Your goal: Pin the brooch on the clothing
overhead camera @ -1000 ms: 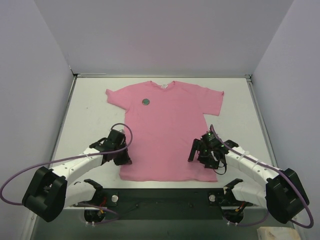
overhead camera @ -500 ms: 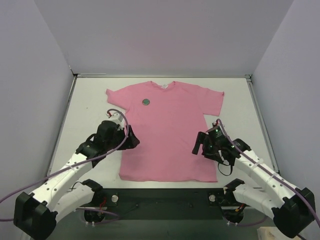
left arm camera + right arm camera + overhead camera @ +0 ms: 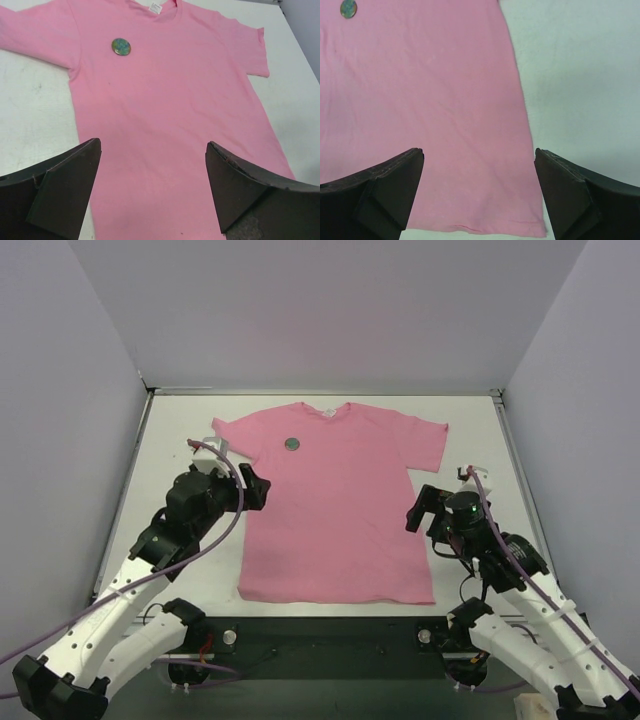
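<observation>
The clothing, a pink T-shirt [image 3: 335, 505], lies flat on the white table, collar away from the arms. The brooch [image 3: 291, 443], a small round dark green disc, sits on its chest left of the collar; it also shows in the left wrist view [image 3: 121, 46] and at the top left of the right wrist view [image 3: 348, 8]. My left gripper [image 3: 258, 488] hovers open over the shirt's left edge [image 3: 152, 150], nothing between its fingers. My right gripper [image 3: 422, 508] hovers open at the shirt's right edge, above the hem [image 3: 479, 155], also empty.
White walls enclose the table [image 3: 170, 450] on three sides. A dark strip with the arm bases [image 3: 330, 635] runs along the near edge. A white neck label [image 3: 156, 8] shows inside the collar. Bare table lies left and right of the shirt.
The left gripper has opened from shut. Both arms have lifted and swung away from the shirt's lower part, the left toward the left sleeve side, the right outward to the right.
</observation>
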Motion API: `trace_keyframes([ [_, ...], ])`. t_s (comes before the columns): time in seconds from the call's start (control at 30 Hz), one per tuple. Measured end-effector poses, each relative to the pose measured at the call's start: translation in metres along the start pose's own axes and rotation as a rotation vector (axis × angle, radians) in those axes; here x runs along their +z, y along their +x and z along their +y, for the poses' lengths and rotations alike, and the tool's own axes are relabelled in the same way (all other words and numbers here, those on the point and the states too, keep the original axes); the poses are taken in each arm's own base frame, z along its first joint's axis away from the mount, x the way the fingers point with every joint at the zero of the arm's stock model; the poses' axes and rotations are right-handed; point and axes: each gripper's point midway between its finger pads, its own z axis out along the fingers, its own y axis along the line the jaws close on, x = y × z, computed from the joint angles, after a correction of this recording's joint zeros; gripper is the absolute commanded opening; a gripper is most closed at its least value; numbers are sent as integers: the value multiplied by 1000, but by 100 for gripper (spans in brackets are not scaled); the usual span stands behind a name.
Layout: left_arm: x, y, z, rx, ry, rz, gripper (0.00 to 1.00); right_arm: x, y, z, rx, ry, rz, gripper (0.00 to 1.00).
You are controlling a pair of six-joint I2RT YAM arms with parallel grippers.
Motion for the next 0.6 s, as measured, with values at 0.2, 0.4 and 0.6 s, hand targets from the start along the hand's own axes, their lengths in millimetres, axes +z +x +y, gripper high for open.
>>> trace_keyframes([
  [0.2, -3, -19, 9, 46, -46, -84, 97, -10, -21, -9, -30, 20, -105, 100],
  [0.4, -7, -21, 21, 45, -89, -146, 97, -8, -40, -10, -74, 40, -184, 100],
  [0.6, -7, -14, 35, 41, -142, -171, 97, -10, -68, 4, -104, -18, -317, 100],
])
